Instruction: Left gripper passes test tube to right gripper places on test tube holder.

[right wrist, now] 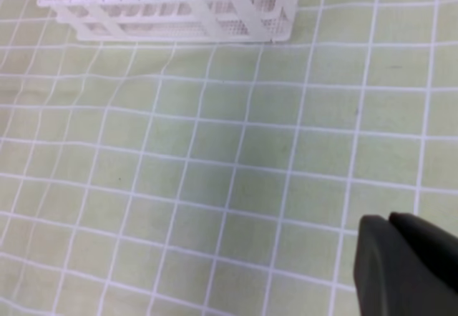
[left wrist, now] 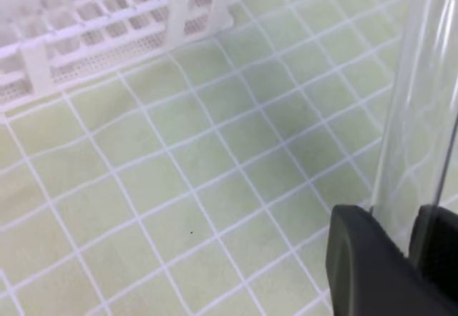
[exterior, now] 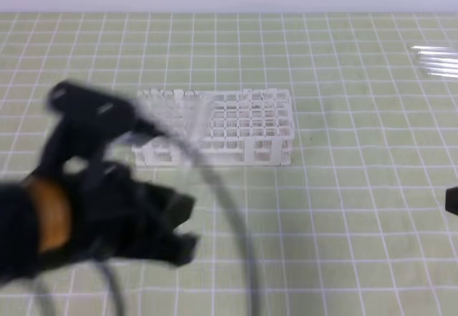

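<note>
Here open worktop [right wrist: 215,187] lies at 6 o'clock of holder [exterior: 243,126]; left hand [left wrist: 404,248] grips clear upright tube [left wrist: 418,116]; right hand [right wrist: 390,226] closed, empty.

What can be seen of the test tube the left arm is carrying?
The test tube shows clearly only in the left wrist view: a thin, clear glass tube with straight walls, the green grid cloth visible through it. It rises slightly tilted from between the black fingers of the left gripper, which pinch its lower part; its upper end runs out of frame. It hangs above the cloth, apart from the white test tube holder. In the blurred high view it is only a faint pale streak.
</note>
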Controlling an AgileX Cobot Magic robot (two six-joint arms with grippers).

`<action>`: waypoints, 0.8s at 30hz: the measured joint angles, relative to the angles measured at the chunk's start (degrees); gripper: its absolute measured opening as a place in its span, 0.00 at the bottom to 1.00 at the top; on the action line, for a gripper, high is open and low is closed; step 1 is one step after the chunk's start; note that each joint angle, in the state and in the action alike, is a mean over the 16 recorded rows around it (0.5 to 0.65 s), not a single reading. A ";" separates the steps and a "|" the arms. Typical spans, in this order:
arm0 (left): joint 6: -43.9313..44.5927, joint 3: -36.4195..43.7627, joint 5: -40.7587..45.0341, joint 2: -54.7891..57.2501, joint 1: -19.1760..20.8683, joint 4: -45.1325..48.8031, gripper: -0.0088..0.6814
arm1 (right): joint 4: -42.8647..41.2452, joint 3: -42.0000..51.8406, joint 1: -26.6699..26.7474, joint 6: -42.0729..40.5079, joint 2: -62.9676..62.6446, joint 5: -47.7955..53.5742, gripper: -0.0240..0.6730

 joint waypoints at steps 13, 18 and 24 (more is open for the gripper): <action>-3.62 29.38 -31.29 -22.89 0.00 5.70 0.09 | 7.14 -8.32 7.33 -4.22 7.28 -0.41 0.01; -3.66 34.95 -40.76 -24.47 0.06 7.62 0.09 | 6.32 -12.79 15.89 -4.41 11.01 -4.53 0.01; -3.74 37.57 -46.72 -24.02 0.89 7.10 0.10 | 2.09 -15.78 27.93 -4.04 13.86 -14.90 0.01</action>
